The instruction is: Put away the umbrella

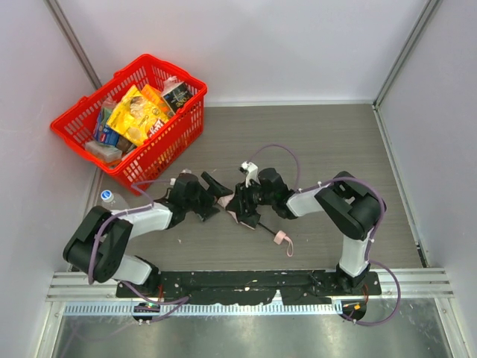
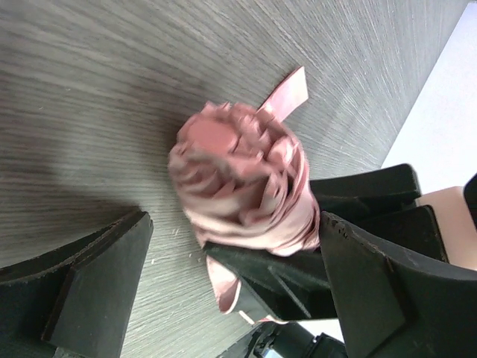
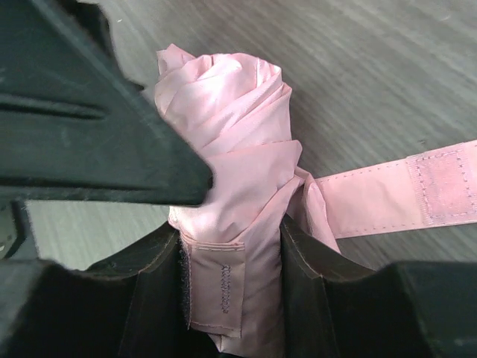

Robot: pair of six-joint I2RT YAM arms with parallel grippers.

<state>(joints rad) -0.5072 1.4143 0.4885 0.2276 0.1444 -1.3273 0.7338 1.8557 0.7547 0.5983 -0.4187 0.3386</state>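
Umbrella (image 3: 223,142), pink and rolled, clamped between right fingers (image 3: 317,298), left fingers (image 2: 97,287) spread wide either side of its end

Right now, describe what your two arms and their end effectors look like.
The left arm and right arm have white link shells, black joints and black bases. A purple cable runs along each. The left end effector and right end effector are matte black, each with two broad, wedge-shaped fingers.
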